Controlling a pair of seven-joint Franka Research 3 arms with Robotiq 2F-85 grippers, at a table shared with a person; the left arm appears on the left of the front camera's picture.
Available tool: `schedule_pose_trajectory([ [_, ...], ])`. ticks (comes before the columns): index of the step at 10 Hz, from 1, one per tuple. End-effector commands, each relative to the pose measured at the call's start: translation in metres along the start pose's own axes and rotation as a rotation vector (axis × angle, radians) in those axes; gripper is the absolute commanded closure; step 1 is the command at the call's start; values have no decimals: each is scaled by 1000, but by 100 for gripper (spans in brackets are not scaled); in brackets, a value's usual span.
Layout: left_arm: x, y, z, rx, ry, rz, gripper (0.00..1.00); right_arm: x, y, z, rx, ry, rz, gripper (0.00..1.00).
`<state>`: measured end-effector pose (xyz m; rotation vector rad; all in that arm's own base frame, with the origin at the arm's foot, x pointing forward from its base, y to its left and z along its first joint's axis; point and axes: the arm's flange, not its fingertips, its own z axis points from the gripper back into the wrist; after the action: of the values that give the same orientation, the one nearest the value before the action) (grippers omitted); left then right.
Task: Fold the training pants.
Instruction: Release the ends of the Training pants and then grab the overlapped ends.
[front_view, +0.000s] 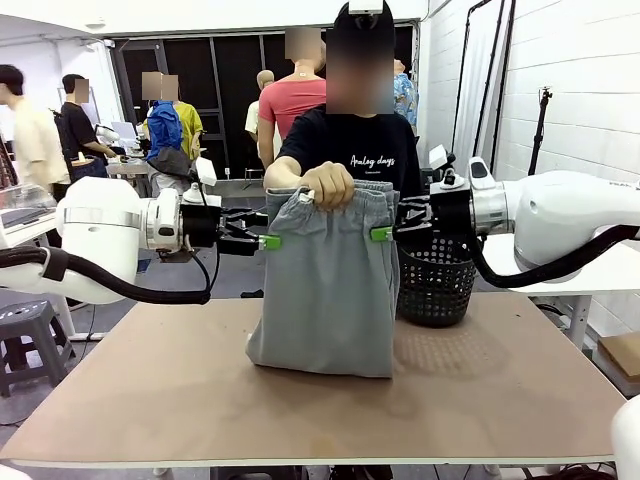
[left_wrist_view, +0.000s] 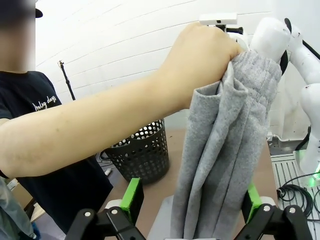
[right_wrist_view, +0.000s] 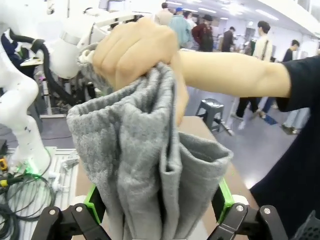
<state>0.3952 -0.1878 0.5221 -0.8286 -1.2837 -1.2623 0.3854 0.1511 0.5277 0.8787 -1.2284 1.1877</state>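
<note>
1. front view, training pants (front_view: 325, 280): held up at the bunched waistband by a person's hand (front_view: 328, 185), hanging over mid-counter, lower end slumped on the counter.
2. left fingers (front_view: 268, 241) and right fingers (front_view: 381, 233): spread wide, gripping nothing, one at each side edge of the upper cloth; in both wrist views, grey folds hanging between the green pads.
3. step in hand, as a judgement: taking the pants over from the hand. close on the full thickness just under the waistband, both sides at matching height; avoid pinching one loose layer or the drawstring.
4. counter (front_view: 180, 380): plain brown, flat, bare in front; black mesh basket (front_view: 437, 285) just beside the pants, by the right arm.
5. room: white brick wall, people farther off.
</note>
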Motion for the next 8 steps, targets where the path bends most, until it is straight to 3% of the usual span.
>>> schedule_pose_trajectory([
  [1,0,6,-6,-15,-29,-6,0,-5,6,0,71,7,-36,0],
  [8,3,4,-34,-112,-47,12,0,-7,4,-32,86,15,-13,0],
])
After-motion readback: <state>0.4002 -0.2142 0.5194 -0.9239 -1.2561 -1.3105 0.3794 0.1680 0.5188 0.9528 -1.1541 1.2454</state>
